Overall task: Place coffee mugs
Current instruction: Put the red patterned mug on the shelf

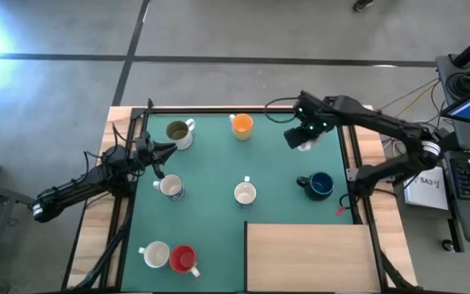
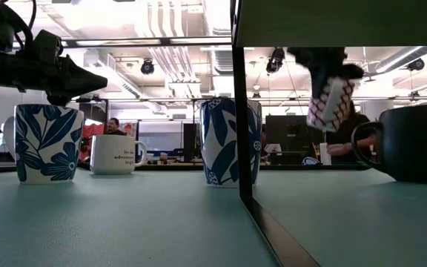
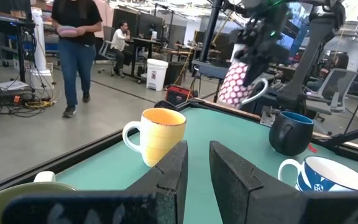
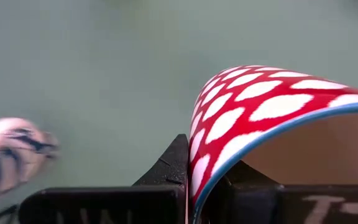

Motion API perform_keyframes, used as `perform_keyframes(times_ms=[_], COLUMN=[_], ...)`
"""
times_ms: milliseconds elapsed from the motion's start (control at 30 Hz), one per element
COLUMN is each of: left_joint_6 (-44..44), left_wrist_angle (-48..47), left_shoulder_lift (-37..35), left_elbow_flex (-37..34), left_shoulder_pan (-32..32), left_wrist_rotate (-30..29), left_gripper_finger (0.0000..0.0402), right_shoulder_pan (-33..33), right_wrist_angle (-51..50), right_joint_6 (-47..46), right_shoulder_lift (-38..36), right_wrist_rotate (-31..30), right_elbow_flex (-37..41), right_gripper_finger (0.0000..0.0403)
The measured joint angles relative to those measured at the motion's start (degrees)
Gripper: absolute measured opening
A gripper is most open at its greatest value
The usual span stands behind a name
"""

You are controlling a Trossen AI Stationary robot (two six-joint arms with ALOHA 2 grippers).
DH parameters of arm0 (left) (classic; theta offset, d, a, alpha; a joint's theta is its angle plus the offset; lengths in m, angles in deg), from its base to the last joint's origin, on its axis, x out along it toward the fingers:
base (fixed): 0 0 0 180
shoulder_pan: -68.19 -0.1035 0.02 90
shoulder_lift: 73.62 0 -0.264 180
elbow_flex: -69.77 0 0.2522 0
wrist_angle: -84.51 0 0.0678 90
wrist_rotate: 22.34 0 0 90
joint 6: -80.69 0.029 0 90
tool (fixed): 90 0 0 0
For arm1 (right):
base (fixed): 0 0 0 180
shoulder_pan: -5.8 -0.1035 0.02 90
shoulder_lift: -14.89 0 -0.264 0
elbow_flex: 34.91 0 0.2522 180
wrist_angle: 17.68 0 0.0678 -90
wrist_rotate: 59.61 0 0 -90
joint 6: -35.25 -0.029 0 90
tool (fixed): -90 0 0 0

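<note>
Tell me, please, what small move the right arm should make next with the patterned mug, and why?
Probably carry it toward bare mat and lower it. The right gripper fingers pinch the red-and-white mug by its rim, hanging above the green mat, clear of the dark blue mug.

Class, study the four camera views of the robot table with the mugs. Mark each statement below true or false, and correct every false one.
1. The right gripper holds a red-and-white patterned mug up off the table. True; its fingers clamp the rim.
2. The orange mug lies on its side. False; it stands upright near the far edge of the green mat.
3. The dark blue mug stands on the mat on the right arm's side. True.
4. The left gripper grips the mug with the olive-green inside. False; it hovers beside that mug, holding nothing.
5. The red mug stands on the wooden board. False; it stands on the mat, beside a white mug.
</note>
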Motion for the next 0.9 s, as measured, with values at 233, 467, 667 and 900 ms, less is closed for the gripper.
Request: perform_keyframes(times_ms=[233,467,667,900], left_joint_6=[0.0,0.0,0.0,0.0], left_wrist_angle=[0.0,0.0,0.0,0.0], left_shoulder_lift=[0.0,0.0,0.0,0.0], left_elbow_flex=[0.0,0.0,0.0,0.0], left_shoulder_pan=[0.0,0.0,0.0,0.0], left_wrist_rotate=[0.0,0.0,0.0,0.0], left_gripper_finger=[0.0049,0.0049,0.0049,0.0049], right_shoulder_pan=[-12.2,-24.6,-34.7,-46.4], right_wrist_angle=[-0.2,-0.2,0.1,0.1], right_joint_6=[-9.9,-19.2,-26.0,-34.3], right_shoulder_lift=[-2.8,-2.6,-2.6,-2.6], right_wrist_rotate=[1.2,1.7,6.3,9.1], right_elbow_flex=[-2.8,-4.9,-7.0,-10.4], right_gripper_finger=[0.0013,0.0013,0.0013,0.0013])
